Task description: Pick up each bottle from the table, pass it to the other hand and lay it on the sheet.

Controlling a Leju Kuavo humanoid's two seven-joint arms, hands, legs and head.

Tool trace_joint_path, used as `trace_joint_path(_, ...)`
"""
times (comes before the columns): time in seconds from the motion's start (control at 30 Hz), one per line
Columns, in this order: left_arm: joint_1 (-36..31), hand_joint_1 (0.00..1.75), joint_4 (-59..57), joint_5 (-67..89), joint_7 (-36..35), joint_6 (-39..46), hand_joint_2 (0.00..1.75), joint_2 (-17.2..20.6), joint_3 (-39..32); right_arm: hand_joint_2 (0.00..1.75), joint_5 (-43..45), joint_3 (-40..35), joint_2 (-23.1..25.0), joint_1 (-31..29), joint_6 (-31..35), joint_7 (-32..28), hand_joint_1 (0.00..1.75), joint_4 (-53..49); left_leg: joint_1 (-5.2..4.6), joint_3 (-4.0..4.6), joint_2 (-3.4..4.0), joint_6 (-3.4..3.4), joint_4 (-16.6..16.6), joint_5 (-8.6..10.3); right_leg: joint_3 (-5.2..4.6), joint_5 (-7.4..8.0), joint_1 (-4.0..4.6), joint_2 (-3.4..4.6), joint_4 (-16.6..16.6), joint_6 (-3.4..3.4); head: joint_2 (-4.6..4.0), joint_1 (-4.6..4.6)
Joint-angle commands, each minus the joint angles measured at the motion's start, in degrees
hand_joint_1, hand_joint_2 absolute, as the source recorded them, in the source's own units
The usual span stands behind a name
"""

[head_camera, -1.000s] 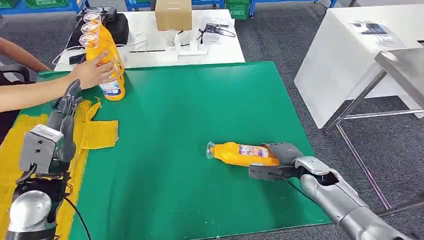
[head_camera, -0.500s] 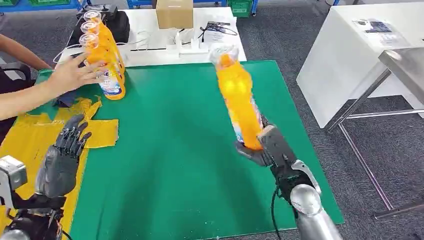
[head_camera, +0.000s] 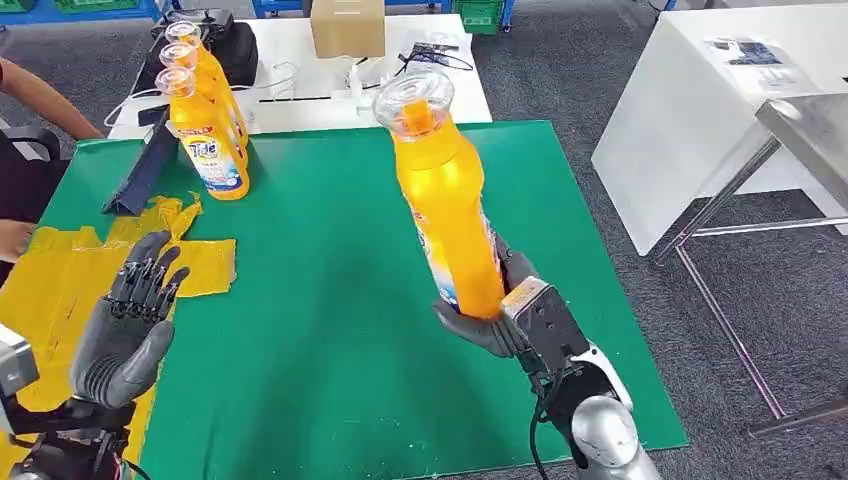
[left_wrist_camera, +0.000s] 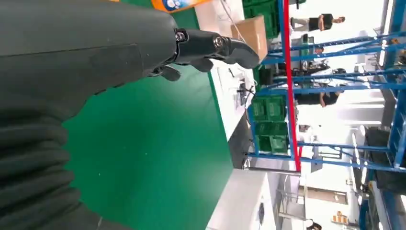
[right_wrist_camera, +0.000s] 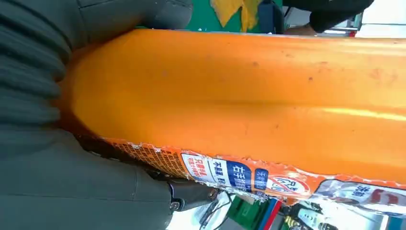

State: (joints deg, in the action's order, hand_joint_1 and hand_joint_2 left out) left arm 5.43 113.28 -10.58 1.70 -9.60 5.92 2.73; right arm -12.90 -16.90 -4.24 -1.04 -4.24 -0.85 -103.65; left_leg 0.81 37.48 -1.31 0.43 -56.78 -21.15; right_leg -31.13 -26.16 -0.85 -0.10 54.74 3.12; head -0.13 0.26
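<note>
So far only the pick-up looks done: the right robot hand (head_camera: 495, 322) grips a bottle (head_camera: 445, 200) by its base, held upright above the green bench (head_camera: 330, 300). The left robot hand (head_camera: 128, 325) waits with fingers spread and holding nothing, beside the yellow sheet (head_camera: 60, 280), which carries no bottle. The hand-over and laying down remain, and three more bottles (head_camera: 205, 125) stand at the far corner.

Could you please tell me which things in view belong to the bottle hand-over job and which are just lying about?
Part of the job:
- orange bottle held in the right hand
- left hand, open
- standing bottles
- yellow sheet
- green mat

Just lying about:
- cardboard box
- cables
- dark folder
- white side table
</note>
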Motion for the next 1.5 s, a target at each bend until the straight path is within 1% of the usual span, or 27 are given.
trace_joint_path(0.03, -1.3, 0.0, -0.4, -1.7, 0.0, -1.1, 1.75, -0.6, 2.9, 1.75, -0.3, -5.8, -1.5, -2.5, -1.7, 0.7, 1.75, 3.4, 0.0, -0.18, 0.14, 0.01, 0.0, -0.09, 0.17, -0.05, 0.03, 0.06, 0.0, -0.1, 0.0, 0.0)
trace_joint_path(0.1, -1.6, 0.0, -0.4, -2.2, -0.1, -1.2, 1.75, -0.4, 3.5, 1.75, -0.6, -6.9, -2.5, -3.1, -2.1, 1.1, 1.75, 4.3, -0.03, -0.33, 0.22, 0.02, -0.1, -0.21, 0.31, -0.16, 0.02, 0.09, 0.1, -0.17, 0.0, 0.0)
trace_joint_path(0.2, -1.7, 0.0, -0.1, -2.8, -0.1, -1.4, 1.75, -0.1, 4.1, 1.75, -0.1, -7.2, -3.2, -3.5, -2.5, 1.6, 1.75, 5.1, 0.02, -0.12, 0.1, 0.01, 0.0, -0.04, 0.12, -0.02, 0.04, 0.02, 0.0, -0.08, 0.0, 0.0)
trace_joint_path(0.27, -1.8, 0.0, -0.2, -3.6, -0.4, -1.7, 1.75, 0.1, 4.7, 1.75, 0.0, -7.7, -3.6, -4.1, -2.9, 2.0, 1.75, 5.9, -0.01, -0.26, 0.12, 0.02, -0.1, -0.12, 0.21, -0.11, 0.02, 0.01, 0.0, -0.13, 0.0, 0.0)
trace_joint_path(0.33, -2.1, 0.0, -0.4, -4.0, -0.6, -2.0, 1.75, 0.3, 5.2, 1.75, -0.2, -8.1, -4.0, -4.9, -3.2, 2.4, 1.75, 6.8, -0.01, -0.11, 0.1, 0.01, 0.0, -0.03, 0.01, -0.02, 0.01, 0.04, 0.0, -0.08, 0.0, 0.0)
trace_joint_path(0.4, -2.5, 0.0, -0.7, -5.2, -0.9, -2.4, 1.75, 0.4, 5.9, 1.75, -0.4, -8.6, -4.4, -6.1, -3.5, 3.0, 1.75, 8.0, -0.02, -0.27, 0.23, 0.02, -0.1, -0.13, 0.17, -0.1, 0.03, 0.11, 0.1, -0.17, 0.0, 0.0)
trace_joint_path(0.43, -2.6, 0.0, -0.7, -5.7, -1.0, -2.7, 1.75, 0.6, 6.2, 1.75, -0.6, -8.8, -4.6, -6.6, -3.6, 3.2, 1.75, 8.5, -0.01, -0.18, 0.14, 0.02, 0.0, -0.07, 0.14, -0.05, 0.02, 0.05, 0.0, -0.11, 0.0, 0.0)
trace_joint_path(0.53, -3.0, 0.0, -0.7, -6.4, -1.0, -3.3, 1.75, 0.8, 6.9, 1.75, -0.6, -9.5, -4.4, -7.9, -4.1, 3.7, 1.75, 10.3, -0.03, -0.28, 0.2, 0.02, -0.1, -0.12, 0.21, -0.09, 0.02, 0.08, 0.0, -0.15, 0.0, 0.0)
trace_joint_path(0.57, -3.0, 0.0, -0.7, -6.4, -1.0, -3.3, 1.75, 0.8, 6.9, 1.75, -0.6, -9.5, -4.4, -7.9, -4.1, 3.7, 1.75, 10.3, -0.01, -0.19, 0.18, 0.01, 0.0, -0.07, 0.13, -0.03, 0.03, 0.09, 0.0, -0.11, 0.0, 0.0)
trace_joint_path(0.63, -3.3, 0.0, -0.5, -8.3, -1.5, -4.1, 1.75, 1.2, 7.7, 1.75, -0.2, -11.2, -4.3, -9.1, -4.8, 3.9, 1.75, 11.5, -0.02, -0.19, 0.18, 0.01, 0.0, -0.06, 0.34, -0.01, 0.01, 0.09, 0.0, -0.11, 0.0, 0.0)
trace_joint_path(0.67, -3.3, 0.0, -0.7, -10.1, -2.2, -4.6, 1.75, 1.4, 8.0, 1.75, 0.1, -12.1, -4.4, -9.7, -5.1, 4.0, 1.75, 12.0, -0.03, -0.32, 0.24, 0.02, 0.0, -0.15, 0.55, -0.08, 0.02, 0.12, 0.0, -0.16, 0.0, 0.0)
trace_joint_path(0.7, -3.2, 0.0, -0.9, -12.5, -3.1, -5.2, 1.75, 1.8, 8.4, 1.75, 0.1, -13.0, -4.5, -10.4, -5.1, 4.0, 1.75, 12.5, 0.0, -0.18, 0.19, 0.02, 0.0, -0.06, 0.47, 0.0, 0.03, 0.1, 0.0, -0.11, 0.0, 0.0)
trace_joint_path(0.9, -2.9, 0.0, -1.0, -13.5, -3.2, -5.8, 1.75, 2.1, 8.6, 1.75, 0.1, -13.6, -4.5, -10.8, -5.2, 4.0, 1.75, 12.8, -0.02, -0.24, 0.2, 0.03, 0.0, -0.07, 0.61, -0.03, 0.03, 0.06, 0.0, -0.14, 0.0, 0.0)
trace_joint_path(0.93, -2.8, 0.0, -1.0, -15.4, -3.6, -6.5, 1.75, 2.3, 9.0, 1.75, 0.3, -14.8, -4.7, -11.6, -5.6, 4.1, 1.75, 13.2, -0.01, -0.21, 0.14, 0.03, 0.0, -0.05, 0.59, -0.02, 0.03, 0.03, 0.0, -0.11, 0.0, 0.0)
trace_joint_path(0.97, -2.6, 0.0, -1.0, -16.2, -3.8, -7.0, 1.75, 2.5, 9.3, 1.75, 0.3, -15.5, -4.6, -12.1, -5.7, 4.1, 1.75, 13.5, -0.03, -0.29, 0.21, 0.04, -0.1, -0.1, 0.55, -0.06, 0.02, 0.07, 0.1, -0.14, 0.0, 0.0)
trace_joint_path(1.0, -2.5, 0.0, -0.9, -16.6, -3.8, -7.2, 1.75, 2.6, 9.6, 1.75, 0.3, -16.1, -4.6, -12.4, -5.8, 4.1, 1.75, 13.7, -0.03, -0.2, 0.24, 0.03, 0.0, -0.04, 0.42, 0.01, 0.01, 0.13, 0.0, -0.11, 0.0, 0.0)
trace_joint_path(1.03, -2.6, 0.0, -0.9, -15.8, -3.5, -7.2, 1.75, 2.7, 10.0, 1.75, 0.3, -17.7, -4.3, -13.1, -6.2, 4.1, 1.75, 14.1, -0.04, -0.28, 0.34, 0.03, -0.1, -0.11, 0.5, -0.04, 0.01, 0.19, 0.1, -0.15, 0.0, 0.0)
trace_joint_path(1.13, -3.5, 0.0, -0.8, -13.4, -2.6, -6.1, 1.75, 1.7, 10.7, 1.75, 0.2, -20.7, -3.6, -13.9, -6.4, 4.0, 1.75, 14.6, -0.01, -0.15, 0.26, 0.02, 0.0, -0.04, 0.48, 0.02, 0.03, 0.14, 0.0, -0.12, 0.0, 0.0)
trace_joint_path(1.23, -4.9, 0.0, -1.1, -11.0, -2.0, -5.0, 1.75, 1.0, 11.6, 1.75, 0.5, -24.8, -2.7, -15.1, -7.0, 3.9, 1.75, 15.9, 0.0, -0.25, 0.26, 0.01, -0.1, -0.1, 0.55, -0.05, 0.04, 0.11, 0.1, -0.17, 0.0, 0.0)
trace_joint_path(1.27, -4.9, 0.0, -1.1, -10.7, -1.9, -4.9, 1.75, 0.9, 11.7, 1.75, 0.6, -25.2, -2.6, -15.3, -7.0, 3.9, 1.75, 16.1, 0.0, -0.13, 0.19, 0.01, 0.0, -0.01, 0.42, 0.02, 0.02, 0.09, 0.0, -0.11, 0.0, 0.0)
trace_joint_path(1.3, -5.1, 0.0, -1.1, -10.6, -1.9, -4.8, 1.75, 0.8, 11.8, 1.75, 0.6, -25.5, -2.5, -15.4, -7.0, 3.9, 1.75, 16.3, -0.02, -0.25, 0.26, 0.01, -0.1, -0.09, 0.53, -0.05, 0.03, 0.12, 0.1, -0.17, 0.0, 0.0)
trace_joint_path(1.4, -6.1, 0.0, -1.2, -8.8, -1.5, -4.2, 1.75, 0.5, 12.9, 1.75, 2.4, -28.6, -2.4, -16.6, -7.7, 3.4, 1.75, 19.2, 0.01, -0.16, 0.17, 0.02, 0.0, -0.02, 0.5, 0.01, 0.04, 0.06, 0.0, -0.11, 0.0, 0.0)
trace_joint_path(1.43, -6.5, 0.0, -1.2, -8.4, -1.4, -4.0, 1.75, 0.4, 13.4, 1.75, 3.0, -29.4, -2.4, -16.8, -7.6, 3.1, 1.75, 20.3, -0.01, -0.25, 0.2, 0.03, 0.0, -0.07, 0.58, -0.03, 0.03, 0.07, 0.0, -0.14, 0.0, 0.0)
trace_joint_path(1.47, -6.9, 0.0, -1.3, -8.3, -1.4, -4.0, 1.75, 0.4, 13.7, 1.75, 3.3, -29.4, -1.7, -16.5, -7.6, 2.8, 1.75, 20.8, 0.01, -0.1, 0.12, 0.03, 0.0, 0.01, 0.43, 0.04, 0.03, 0.03, 0.0, -0.07, 0.0, 0.0)
trace_joint_path(1.5, -7.2, 0.0, -1.2, -8.2, -1.4, -3.9, 1.75, 0.3, 13.9, 1.75, 3.2, -29.7, -1.2, -16.3, -7.5, 2.9, 1.75, 21.1, 0.0, -0.22, 0.18, 0.03, 0.0, -0.05, 0.55, -0.01, 0.03, 0.06, 0.0, -0.12, 0.0, 0.0)
